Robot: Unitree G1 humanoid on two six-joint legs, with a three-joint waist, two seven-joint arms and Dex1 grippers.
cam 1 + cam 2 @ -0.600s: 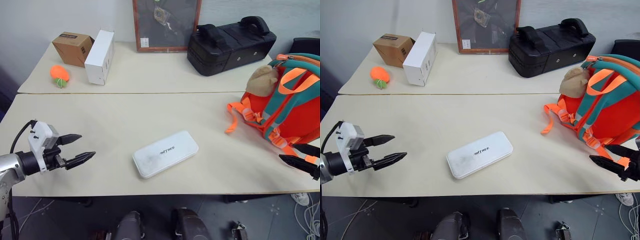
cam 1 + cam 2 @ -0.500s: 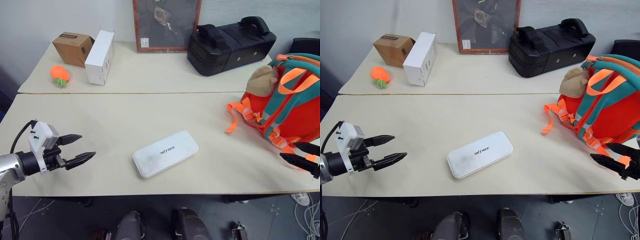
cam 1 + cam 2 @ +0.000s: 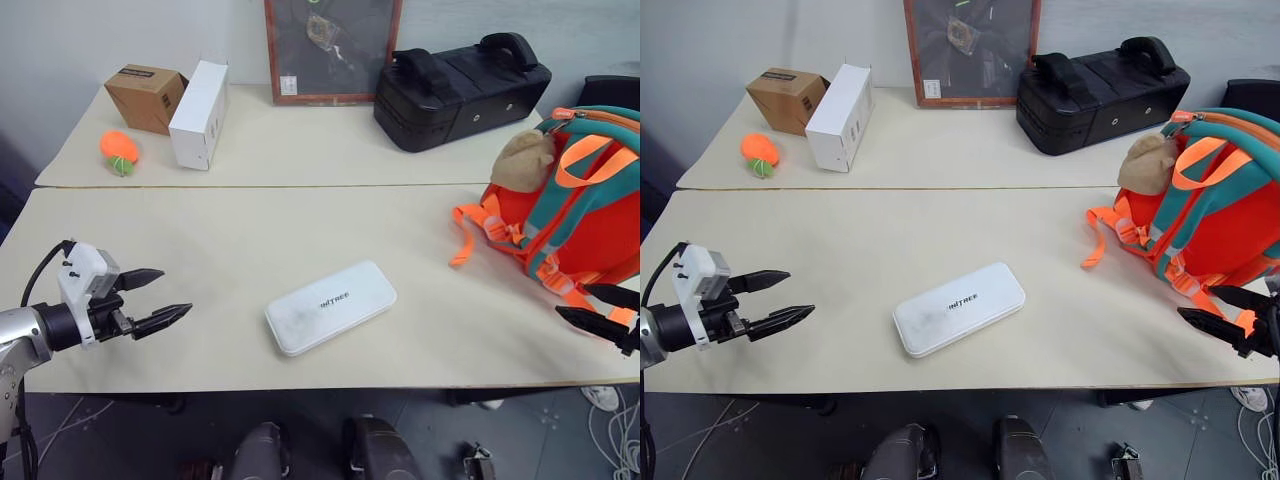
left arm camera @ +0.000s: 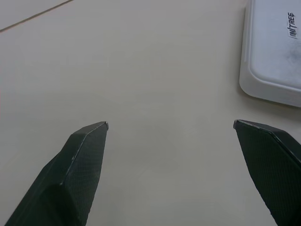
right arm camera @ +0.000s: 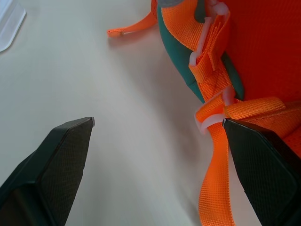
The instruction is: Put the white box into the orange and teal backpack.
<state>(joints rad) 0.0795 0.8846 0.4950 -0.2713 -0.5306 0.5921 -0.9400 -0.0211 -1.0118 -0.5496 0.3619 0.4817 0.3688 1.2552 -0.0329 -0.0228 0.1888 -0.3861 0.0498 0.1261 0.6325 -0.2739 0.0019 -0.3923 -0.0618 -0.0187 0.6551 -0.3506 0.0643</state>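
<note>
Orange and teal backpack [image 3: 580, 215] stood at the table's right end; its contents could not be seen. Black case [image 3: 462, 88], white carton [image 3: 198, 100] and brown box [image 3: 146, 96] sat far back. White box [image 3: 331, 307] lay flat mid-table, bare tabletop around it, between left gripper [image 3: 158, 297] and right gripper [image 3: 1218, 315]. Both gaped wide, empty.

Far table [image 3: 330, 150], stocked: brown carton [image 3: 146, 96] and white carton [image 3: 199, 100] at 11 o'clock, orange ball [image 3: 119, 151] beside; black case [image 3: 461, 89] at 1 o'clock.
</note>
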